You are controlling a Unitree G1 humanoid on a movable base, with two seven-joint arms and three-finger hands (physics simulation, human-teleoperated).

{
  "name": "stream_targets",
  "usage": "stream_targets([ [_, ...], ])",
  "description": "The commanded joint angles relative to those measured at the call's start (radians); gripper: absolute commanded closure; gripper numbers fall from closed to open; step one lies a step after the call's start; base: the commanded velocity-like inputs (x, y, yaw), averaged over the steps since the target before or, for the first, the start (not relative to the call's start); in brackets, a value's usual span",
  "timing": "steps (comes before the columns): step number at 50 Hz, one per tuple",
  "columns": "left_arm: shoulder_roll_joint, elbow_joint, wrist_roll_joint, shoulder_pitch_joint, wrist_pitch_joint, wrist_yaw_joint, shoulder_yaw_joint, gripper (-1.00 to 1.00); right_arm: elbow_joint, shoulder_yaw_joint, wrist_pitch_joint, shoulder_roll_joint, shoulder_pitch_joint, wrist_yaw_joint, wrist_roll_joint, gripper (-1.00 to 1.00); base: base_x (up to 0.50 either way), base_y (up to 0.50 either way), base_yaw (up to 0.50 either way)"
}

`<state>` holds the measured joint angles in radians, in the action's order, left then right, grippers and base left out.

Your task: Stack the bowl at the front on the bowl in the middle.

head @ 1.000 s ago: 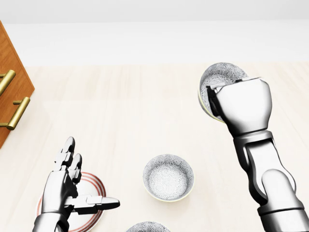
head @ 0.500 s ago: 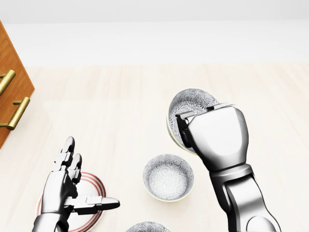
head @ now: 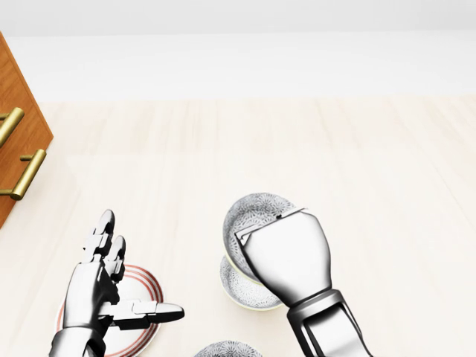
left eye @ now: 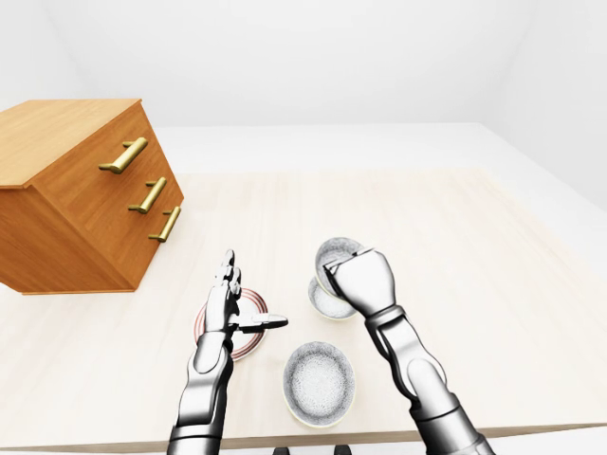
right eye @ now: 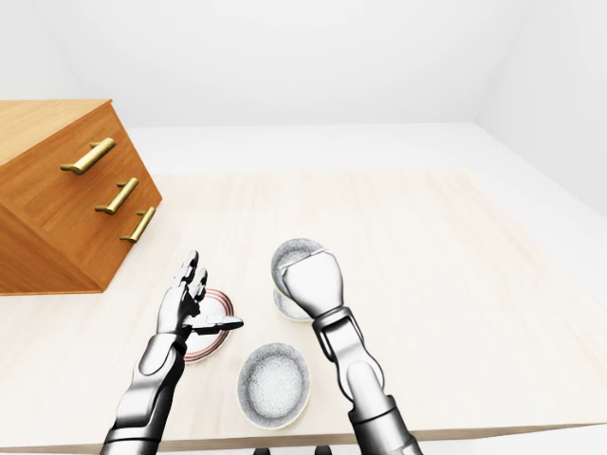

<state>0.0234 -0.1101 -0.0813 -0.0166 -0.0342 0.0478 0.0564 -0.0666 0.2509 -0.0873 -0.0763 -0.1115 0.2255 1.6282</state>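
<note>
Fingers of my right hand (head: pixel 286 256) closed on the rim of the tilted bowl (head: pixel 253 212), holding it just above the middle bowl (head: pixel 234 286) for nesting; left hand (head: pixel 97 290) open, idle over the plate (head: pixel 145 286).

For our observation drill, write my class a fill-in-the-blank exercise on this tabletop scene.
The right hand holds a patterned ____ over the middle bowl. The open left hand hovers above a red-ringed ____. The wooden chest shows ____ gold handles.
Missing: bowl; plate; three.
</note>
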Motion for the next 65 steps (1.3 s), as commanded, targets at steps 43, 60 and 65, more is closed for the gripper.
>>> stream_targets([
  [43, 0.002, -0.011, -0.008, -0.007, 0.000, 0.002, 0.003, -1.00, -0.027, 0.010, 0.000, -0.011, 0.027, -0.199, -0.061, 1.00, 0.00, 0.00, 0.00],
  [60, 0.003, -0.012, -0.009, -0.009, 0.000, 0.001, 0.006, -1.00, 0.024, 0.021, 0.000, 0.010, 0.007, -0.200, -0.084, 1.00, 0.00, 0.00, 0.00],
  [65, 0.003, -0.011, -0.009, -0.008, 0.000, 0.001, 0.006, -1.00, 0.040, 0.031, 0.000, 0.011, 0.002, -0.182, -0.062, 1.00, 0.00, 0.00, 0.00],
])
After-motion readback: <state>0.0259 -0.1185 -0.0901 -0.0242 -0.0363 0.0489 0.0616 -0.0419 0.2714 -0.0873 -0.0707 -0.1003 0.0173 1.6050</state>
